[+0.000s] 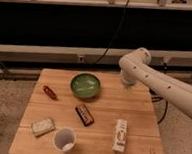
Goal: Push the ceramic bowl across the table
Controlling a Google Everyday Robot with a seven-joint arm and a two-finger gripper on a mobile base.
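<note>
The green ceramic bowl point(86, 85) sits upright on the far middle of the light wooden table point(137, 110). My white arm reaches in from the right, and its gripper point(126, 84) hangs over the table's far right part, a short way to the right of the bowl and apart from it. The arm's wrist hides most of the gripper.
A small red object point(50, 92) lies left of the bowl. A brown bar point(84, 114) lies in the middle. A white cup point(64, 139) and a pale packet point(43, 126) stand at the near left. A white carton point(120, 135) lies at the near right.
</note>
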